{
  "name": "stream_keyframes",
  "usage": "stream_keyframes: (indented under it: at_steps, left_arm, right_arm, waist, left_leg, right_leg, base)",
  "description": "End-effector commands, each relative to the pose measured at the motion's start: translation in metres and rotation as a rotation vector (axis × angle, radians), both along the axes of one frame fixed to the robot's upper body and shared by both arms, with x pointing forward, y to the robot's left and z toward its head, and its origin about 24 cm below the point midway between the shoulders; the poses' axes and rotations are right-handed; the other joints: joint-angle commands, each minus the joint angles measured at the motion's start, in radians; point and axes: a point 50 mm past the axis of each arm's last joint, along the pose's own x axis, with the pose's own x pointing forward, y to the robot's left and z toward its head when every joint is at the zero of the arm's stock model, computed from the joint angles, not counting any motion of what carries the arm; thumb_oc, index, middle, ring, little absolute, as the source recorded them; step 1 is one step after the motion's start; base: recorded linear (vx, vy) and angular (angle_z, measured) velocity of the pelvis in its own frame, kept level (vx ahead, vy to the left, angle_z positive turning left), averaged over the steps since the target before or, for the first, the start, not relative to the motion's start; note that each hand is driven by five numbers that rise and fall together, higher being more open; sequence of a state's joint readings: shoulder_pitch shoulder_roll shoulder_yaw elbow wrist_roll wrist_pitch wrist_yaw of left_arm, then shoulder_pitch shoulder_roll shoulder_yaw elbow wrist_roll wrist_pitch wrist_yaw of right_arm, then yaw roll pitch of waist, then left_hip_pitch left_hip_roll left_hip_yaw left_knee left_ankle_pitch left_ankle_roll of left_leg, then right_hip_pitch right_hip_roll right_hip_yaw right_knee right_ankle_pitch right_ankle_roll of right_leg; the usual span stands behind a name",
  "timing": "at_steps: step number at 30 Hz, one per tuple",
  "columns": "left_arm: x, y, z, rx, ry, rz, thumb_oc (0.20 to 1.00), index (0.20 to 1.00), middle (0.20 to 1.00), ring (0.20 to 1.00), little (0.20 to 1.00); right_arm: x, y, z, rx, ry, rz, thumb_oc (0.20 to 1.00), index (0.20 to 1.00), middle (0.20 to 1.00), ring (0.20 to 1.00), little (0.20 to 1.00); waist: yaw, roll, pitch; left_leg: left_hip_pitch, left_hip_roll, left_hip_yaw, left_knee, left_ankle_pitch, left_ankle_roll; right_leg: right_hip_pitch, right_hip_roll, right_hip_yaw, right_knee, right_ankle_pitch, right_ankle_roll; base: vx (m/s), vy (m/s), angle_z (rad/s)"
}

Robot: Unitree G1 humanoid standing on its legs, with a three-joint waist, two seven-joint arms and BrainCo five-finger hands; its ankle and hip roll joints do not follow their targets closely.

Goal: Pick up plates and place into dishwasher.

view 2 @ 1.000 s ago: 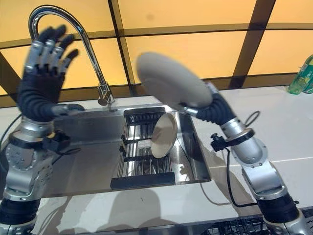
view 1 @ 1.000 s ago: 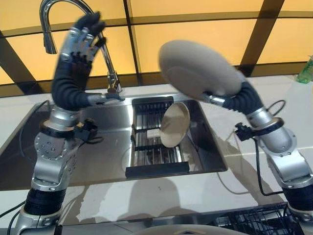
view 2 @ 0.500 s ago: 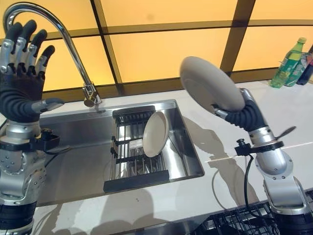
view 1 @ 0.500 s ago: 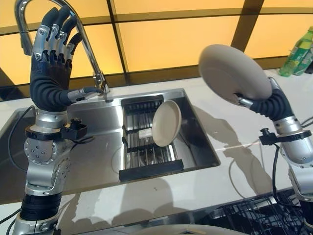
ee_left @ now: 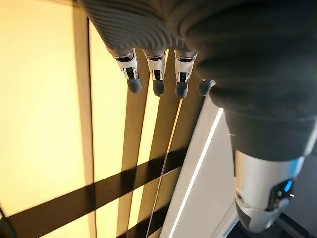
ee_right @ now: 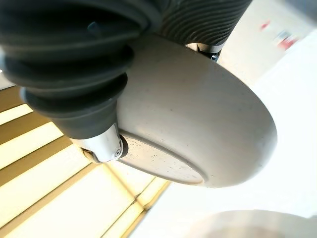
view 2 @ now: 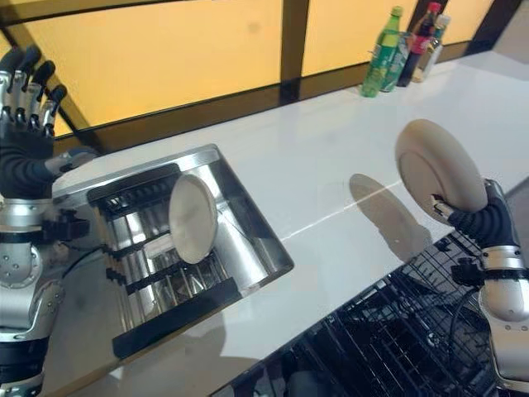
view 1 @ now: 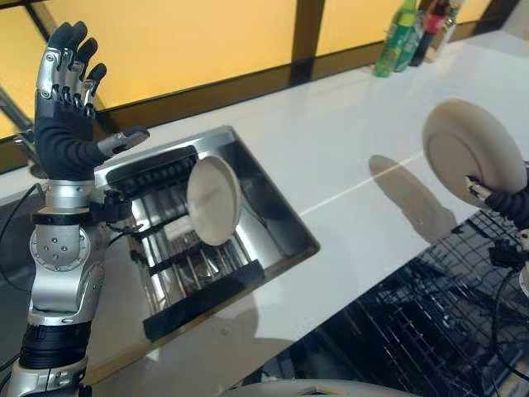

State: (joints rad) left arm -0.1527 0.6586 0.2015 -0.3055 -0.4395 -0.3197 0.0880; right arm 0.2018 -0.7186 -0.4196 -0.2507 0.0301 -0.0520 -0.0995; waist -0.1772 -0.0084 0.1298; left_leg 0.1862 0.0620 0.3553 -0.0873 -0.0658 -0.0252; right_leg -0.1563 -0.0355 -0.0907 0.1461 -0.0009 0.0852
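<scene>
The plate [view 2: 440, 168] in my right hand [view 2: 483, 217] is plain beige, faintly speckled; the plate [view 1: 214, 201] in the sink [view 1: 285, 219] matches it. The sink is shiny steel, its rack [view 1: 194, 294] black. The counter [view 1: 347, 157] is white, the far wall [view 2: 165, 58] amber with dark bands. One far bottle [view 2: 383, 41] is green. My left hand [view 1: 62, 99] is silver with dark tips.

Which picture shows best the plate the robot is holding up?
The right eye view: the whole held plate shows above the right hand, over the dishwasher rack. The left eye view shows it near the edge; the right wrist view shows its underside up close.
</scene>
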Motion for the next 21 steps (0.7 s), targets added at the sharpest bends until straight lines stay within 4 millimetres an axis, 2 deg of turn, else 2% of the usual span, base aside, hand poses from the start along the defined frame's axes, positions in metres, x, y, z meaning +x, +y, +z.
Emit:
stream_keyframes:
  at_steps: [1,3,6,14,21]
  left_arm:
    - [-0.013,0.016,0.020,0.128,-0.097,0.096,1.000,1.000,1.000,1.000,1.000]
    - [-0.014,0.021,0.021,0.124,-0.109,0.138,1.000,1.000,1.000,1.000,1.000]
    - [-0.016,0.026,0.021,0.118,-0.111,0.175,1.000,1.000,1.000,1.000,1.000]
    - [-0.024,0.035,0.012,0.128,-0.072,0.205,1.000,1.000,1.000,1.000,1.000]
    - [-0.029,0.036,0.011,0.123,-0.081,0.201,1.000,1.000,1.000,1.000,1.000]
  right_arm:
    - [-0.003,-0.002,0.026,-0.017,-0.144,-0.029,0.200,0.200,0.200,0.200,0.200]
    - [0.004,0.000,0.022,-0.017,-0.111,-0.033,0.200,0.200,0.200,0.200,0.200]
    - [0.006,-0.004,0.009,-0.033,-0.023,-0.079,0.200,0.200,0.200,0.200,0.200]
    - [-0.005,-0.033,-0.009,-0.104,0.206,-0.212,0.200,0.200,0.200,0.200,0.200]
    - [0.000,-0.041,-0.025,-0.129,0.466,-0.155,0.200,0.200,0.200,0.200,0.200]
  waist:
    - [0.029,-0.030,-0.053]
    - [0.065,-0.037,-0.058]
    - [0.082,-0.041,-0.065]
    - [0.072,-0.030,-0.074]
    - [0.067,-0.020,-0.086]
  left_leg:
    - [-0.111,-0.030,-0.061,0.010,0.012,0.046]
    - [-0.163,-0.015,-0.037,0.033,0.033,0.021]
    - [-0.197,0.012,-0.035,0.055,0.045,-0.004]
    - [-0.199,0.060,-0.042,0.093,0.042,-0.047]
    - [-0.182,0.080,-0.042,0.072,0.059,-0.069]
  right_leg:
    - [0.104,-0.067,0.011,0.156,-0.052,0.087]
    - [0.188,-0.068,-0.027,0.037,-0.103,0.058]
    - [0.253,-0.050,-0.021,-0.061,-0.128,0.035]
    - [0.255,-0.038,-0.040,-0.145,-0.091,-0.001]
    - [0.236,-0.030,-0.045,-0.177,-0.068,-0.006]
  base:
    - [-0.11,-0.272,-0.27]
    - [-0.09,-0.301,-0.38]
    - [-0.02,-0.295,-0.60]
    - [-0.04,-0.167,-0.13]
    - [-0.06,-0.060,-0.06]
